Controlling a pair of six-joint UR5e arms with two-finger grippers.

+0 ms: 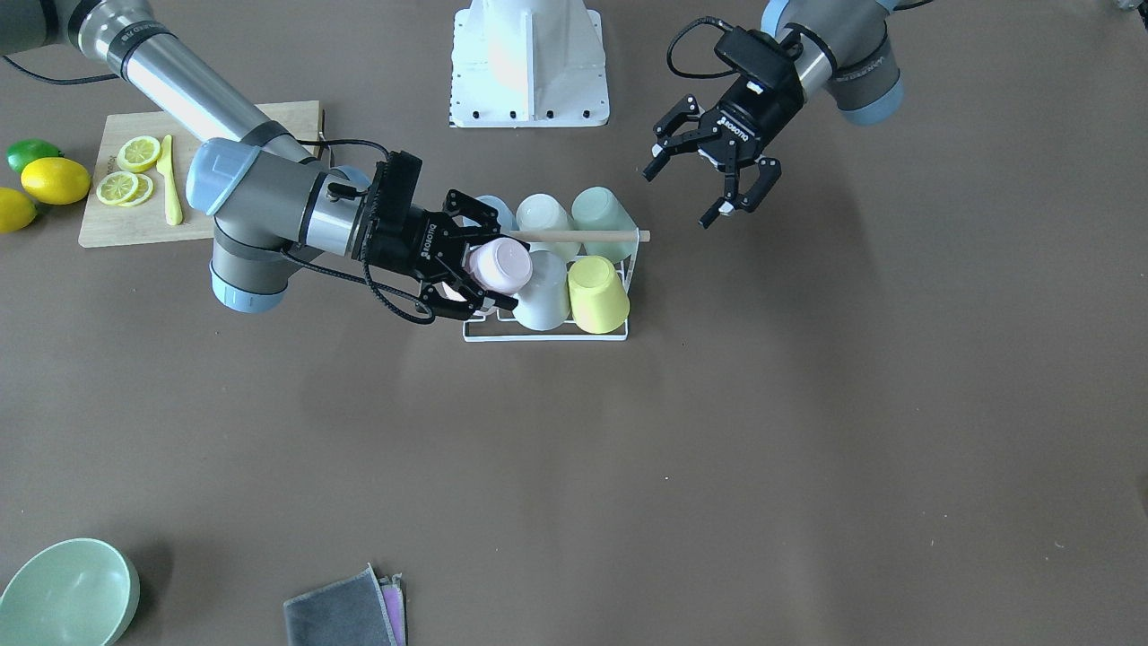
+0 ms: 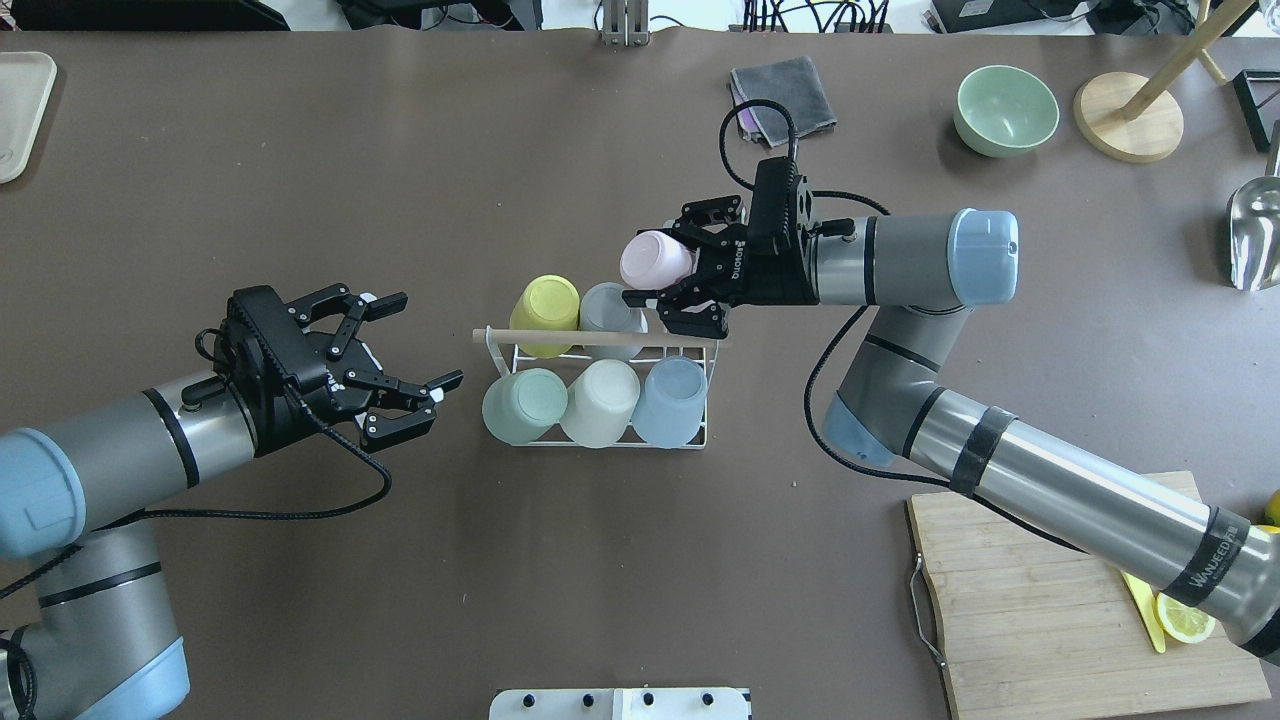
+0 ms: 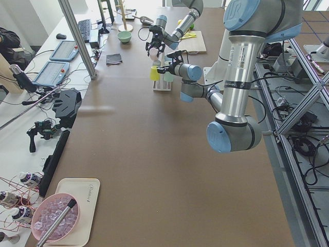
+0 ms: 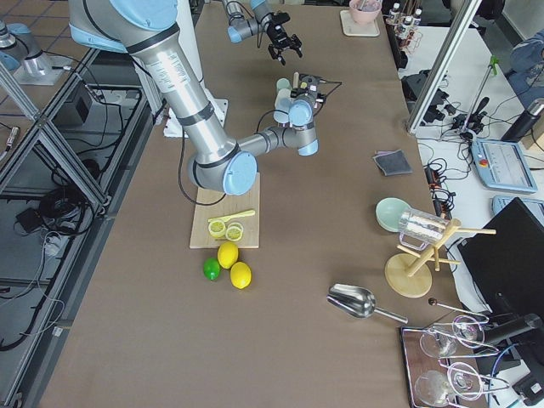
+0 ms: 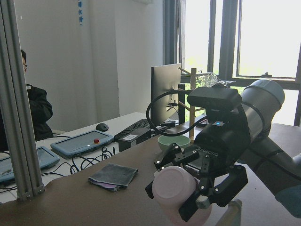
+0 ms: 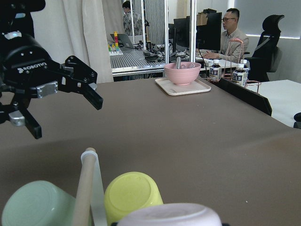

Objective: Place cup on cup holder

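The cup holder is a white wire rack (image 2: 700,440) with a wooden rod (image 2: 600,340) across its top, and it stands mid-table (image 1: 547,336). Upturned yellow (image 2: 546,302), grey (image 2: 606,306), green (image 2: 522,404), white (image 2: 600,400) and blue (image 2: 670,398) cups sit on it. My right gripper (image 2: 668,268) is shut on a pink cup (image 2: 650,258), held tilted on its side over the rack's far right corner, beside the grey cup. It also shows in the front view (image 1: 500,262). My left gripper (image 2: 425,340) is open and empty, left of the rack and apart from it.
A cutting board (image 1: 108,224) with lemon slices and a yellow knife lies near my right arm, with lemons (image 1: 54,179) beside it. A green bowl (image 2: 1005,110), a grey cloth (image 2: 785,90), a wooden stand (image 2: 1130,115) and a metal scoop (image 2: 1255,235) lie at the far right.
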